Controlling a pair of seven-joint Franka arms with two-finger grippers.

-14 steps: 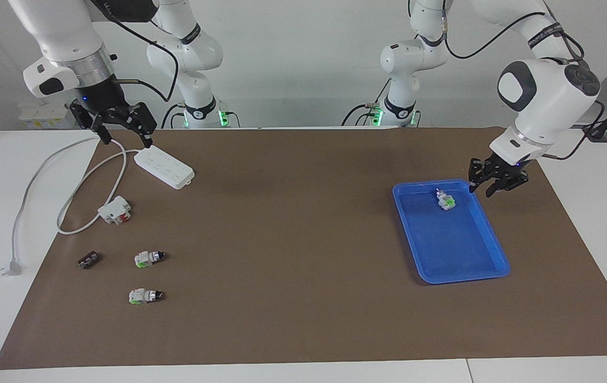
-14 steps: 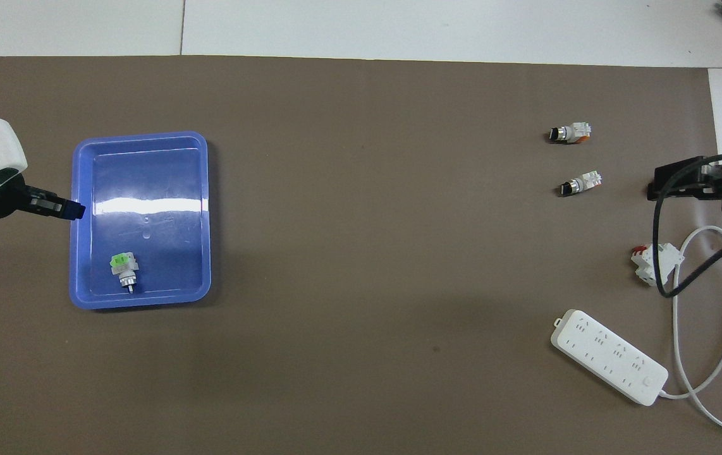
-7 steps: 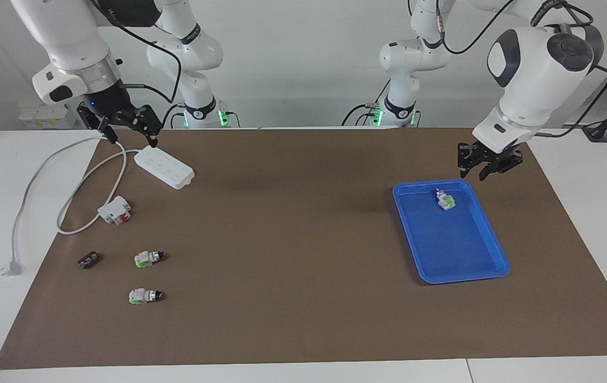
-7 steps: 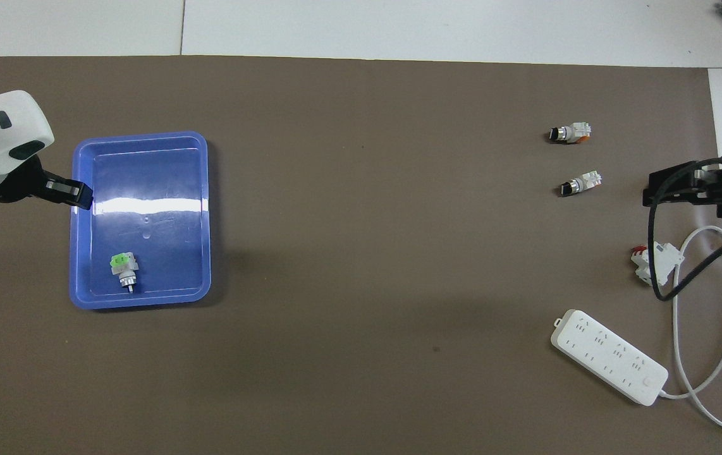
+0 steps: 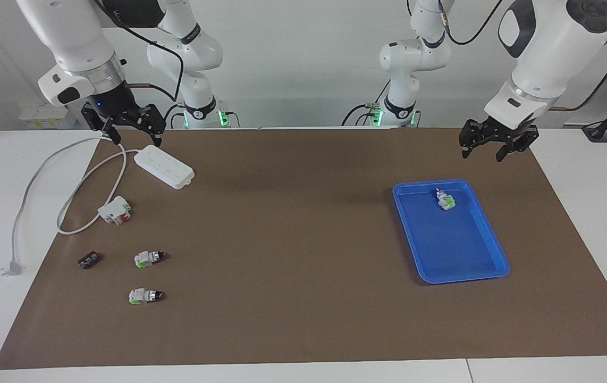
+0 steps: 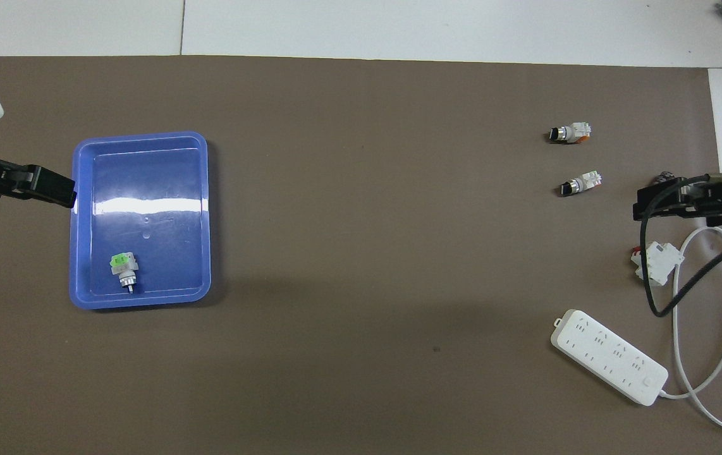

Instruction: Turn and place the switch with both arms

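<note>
White-bodied switch (image 5: 445, 200) with green block, silver collar and a small tip, lying in the blue tray (image 5: 487, 264) at its robot end. Two like switches (image 5: 149, 258) (image 5: 144, 296) lie toward the right arm's end, near a black piece (image 5: 89, 260), white-and-red block (image 5: 115, 209) and power strip (image 5: 164, 167). Left gripper (image 5: 497, 147), jaws spread, hangs empty over the mat beside the tray; right gripper (image 5: 131, 133), jaws spread, hangs above the mat near the black piece.

Cut off by overhead edges: both arms, only left gripper (image 6: 51, 188) and right gripper (image 6: 652, 202) end showing | partly hidden under right jaws overhead: small black piece (image 6: 663, 178) | crossed by dangling cable below those jaws: white-and-red block (image 6: 658, 260) | too small to read: switch (image 5: 445, 199) knob setting
</note>
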